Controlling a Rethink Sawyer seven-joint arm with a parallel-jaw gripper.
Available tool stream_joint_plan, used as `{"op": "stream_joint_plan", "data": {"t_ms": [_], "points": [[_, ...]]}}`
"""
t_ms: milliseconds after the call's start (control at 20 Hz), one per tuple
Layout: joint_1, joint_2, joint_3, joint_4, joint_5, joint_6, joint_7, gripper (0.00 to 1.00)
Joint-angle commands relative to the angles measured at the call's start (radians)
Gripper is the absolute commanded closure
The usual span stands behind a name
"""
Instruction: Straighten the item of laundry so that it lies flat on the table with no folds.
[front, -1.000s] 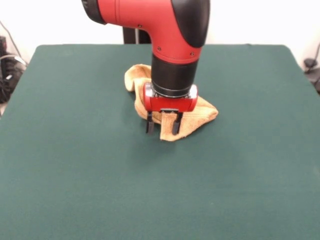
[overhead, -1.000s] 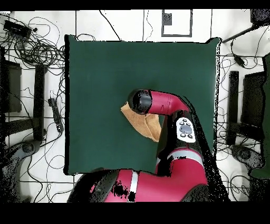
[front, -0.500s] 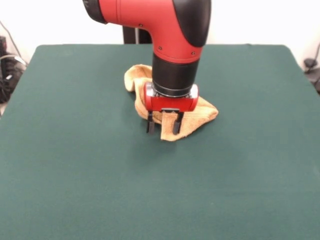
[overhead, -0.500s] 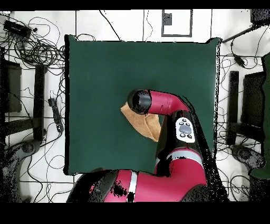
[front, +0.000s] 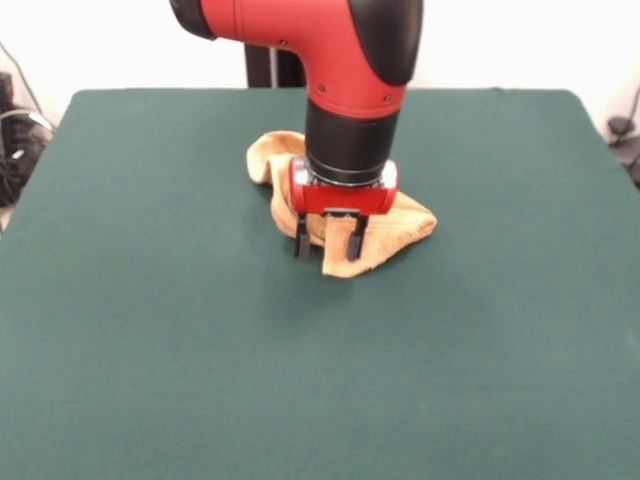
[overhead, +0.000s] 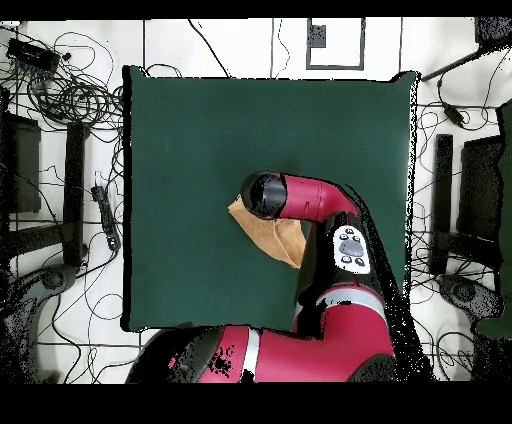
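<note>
Front view shows the red and black arm (front: 340, 60) coming down over the middle of the dark green surface (front: 150, 330), with the tool (front: 328, 240) pointing straight down at its end. Its two dark fingers (front: 301, 240) stand apart, released, with nothing between them. The tips hang at the near edge of the towel (front: 400, 225): one finger is in front of the bare green just beside the cloth, the other in front of the cloth's near corner. Whether the tips touch the surface or the cloth cannot be told.

The golden yellow-orange towel lies crumpled near the surface's centre, a little toward the far side. It is bunched and folded, with one rounded lobe showing past the arm on the picture's left and a wider flap spreading to the right, ending in a blunt point. The arm's wrist hides its middle part.

Overhead view shows the arm (overhead: 310, 195) reaching from the bottom of the picture across the surface (overhead: 200, 130), its end over the towel (overhead: 270, 238), of which only a bent strip shows beside and below the wrist. Cables and dark equipment lie on the floor around the surface.
</note>
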Motion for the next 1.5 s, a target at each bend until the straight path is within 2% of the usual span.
{"op": "stream_joint_plan", "data": {"t_ms": [50,850,1350,1500], "points": [[0.034,-0.001,0.046,0.206,-0.002,-0.053,0.198,0.0],[0.033,-0.008,0.039,0.229,0.005,-0.06,0.186,0.0],[0.026,-0.001,0.05,0.199,0.0,-0.059,0.163,0.0],[0.027,0.026,0.052,0.159,0.004,-0.062,0.161,0.0]]}}
